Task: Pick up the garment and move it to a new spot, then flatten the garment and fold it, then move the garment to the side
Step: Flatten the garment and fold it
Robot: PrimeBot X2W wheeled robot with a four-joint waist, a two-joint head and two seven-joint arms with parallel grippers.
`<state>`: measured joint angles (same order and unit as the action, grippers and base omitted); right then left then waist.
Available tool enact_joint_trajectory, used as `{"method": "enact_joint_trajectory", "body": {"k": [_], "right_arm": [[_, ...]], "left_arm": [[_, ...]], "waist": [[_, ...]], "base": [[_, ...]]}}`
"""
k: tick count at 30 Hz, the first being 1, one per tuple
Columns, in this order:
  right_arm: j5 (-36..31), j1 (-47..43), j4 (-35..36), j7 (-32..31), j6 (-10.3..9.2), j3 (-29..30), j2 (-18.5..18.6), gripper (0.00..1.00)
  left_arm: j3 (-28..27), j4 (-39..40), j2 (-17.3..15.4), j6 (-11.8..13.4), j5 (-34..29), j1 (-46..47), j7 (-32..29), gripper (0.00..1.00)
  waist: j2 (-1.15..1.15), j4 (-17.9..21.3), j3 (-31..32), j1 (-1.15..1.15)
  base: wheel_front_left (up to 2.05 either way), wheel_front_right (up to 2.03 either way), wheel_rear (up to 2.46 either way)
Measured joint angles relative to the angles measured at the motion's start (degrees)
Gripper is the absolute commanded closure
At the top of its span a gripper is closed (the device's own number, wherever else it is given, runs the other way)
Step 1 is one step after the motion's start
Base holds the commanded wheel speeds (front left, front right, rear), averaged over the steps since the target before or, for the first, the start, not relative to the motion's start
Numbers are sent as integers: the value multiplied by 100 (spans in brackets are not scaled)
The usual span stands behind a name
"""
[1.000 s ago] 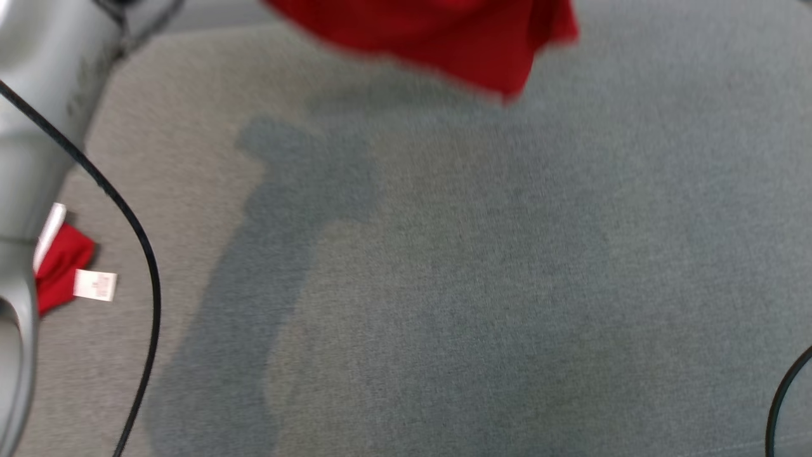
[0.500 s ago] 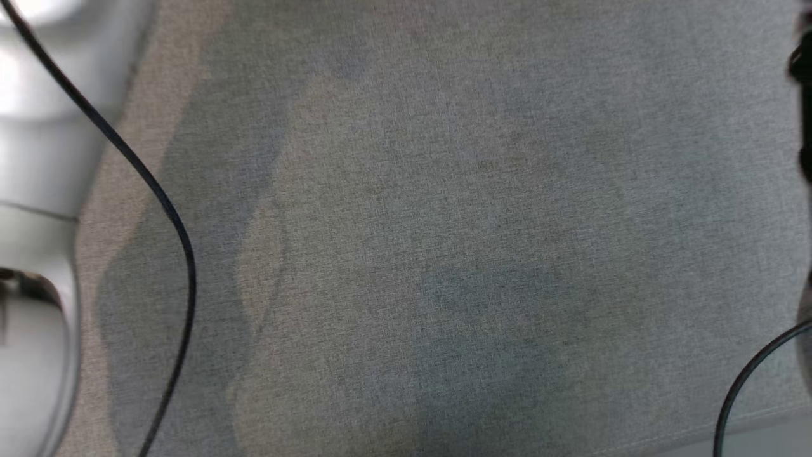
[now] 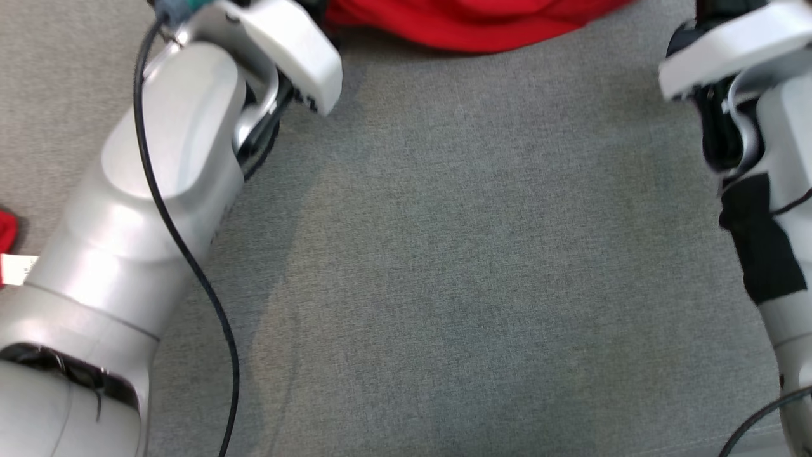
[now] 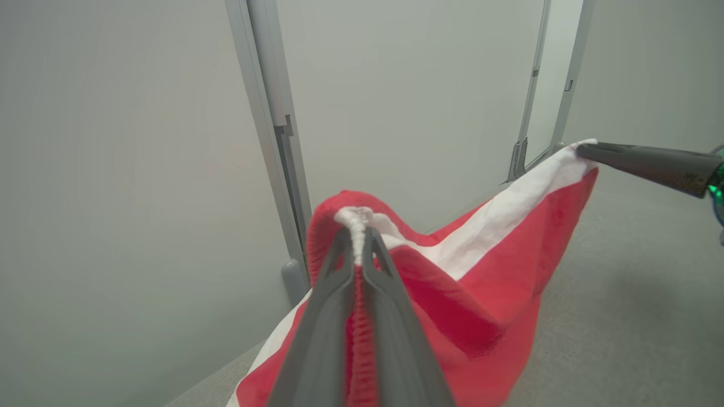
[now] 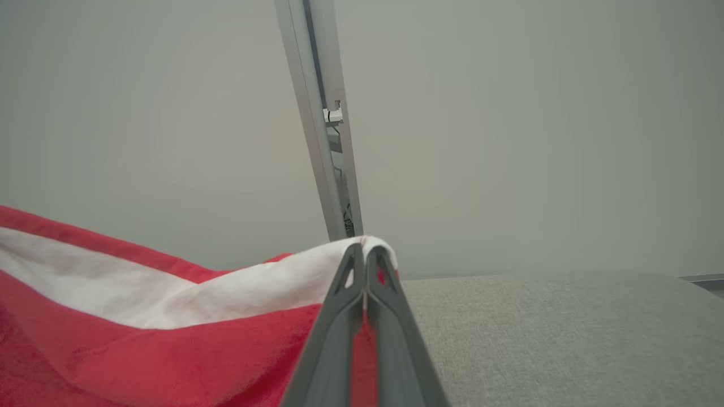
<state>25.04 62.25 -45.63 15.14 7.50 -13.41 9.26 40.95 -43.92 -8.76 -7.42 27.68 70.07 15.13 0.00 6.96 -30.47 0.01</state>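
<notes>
My left claw (image 4: 356, 233) is closed on the bunched white band (image 4: 509, 212) of the red garment (image 4: 498, 271). My right claw (image 5: 365, 249) is closed on the same band at its far corner. The garment sags between both claws and hangs below them, over the grey worktop (image 3: 482, 254). To lay it flat, I think I should draw the claws apart until the band is straight. Then I should lower both at equal height, so the cloth does not bunch.

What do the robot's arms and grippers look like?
The left arm and right arm have rounded silver-white shells. A black cable runs along the left; a black patch wraps the right. The left gripper and right gripper have long, tapered dark-grey fingers.
</notes>
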Motion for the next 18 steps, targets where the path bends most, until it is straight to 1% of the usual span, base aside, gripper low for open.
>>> {"method": "enact_joint_trajectory", "body": {"k": [4,7,15,18], "right_arm": [[213,-376,-134,0,0,-303,120,100],[386,-613,-225,0,0,-514,238,100],[824,-1169,-360,0,0,-1040,509,100],[966,-1312,-449,0,0,-1163,597,100]], "left_arm": [[135,112,-60,0,105,-439,0,100],[363,160,-94,0,148,-711,0,100],[1367,118,-140,0,490,-1389,0,100],[1511,122,-162,-1,611,-1530,0,100]], "waist": [[0,-84,230,0],[0,-159,422,0],[0,-413,912,-1],[0,-517,1034,-1]], "base": [[0,0,0],[0,0,0],[0,0,0],[0,0,0]]}}
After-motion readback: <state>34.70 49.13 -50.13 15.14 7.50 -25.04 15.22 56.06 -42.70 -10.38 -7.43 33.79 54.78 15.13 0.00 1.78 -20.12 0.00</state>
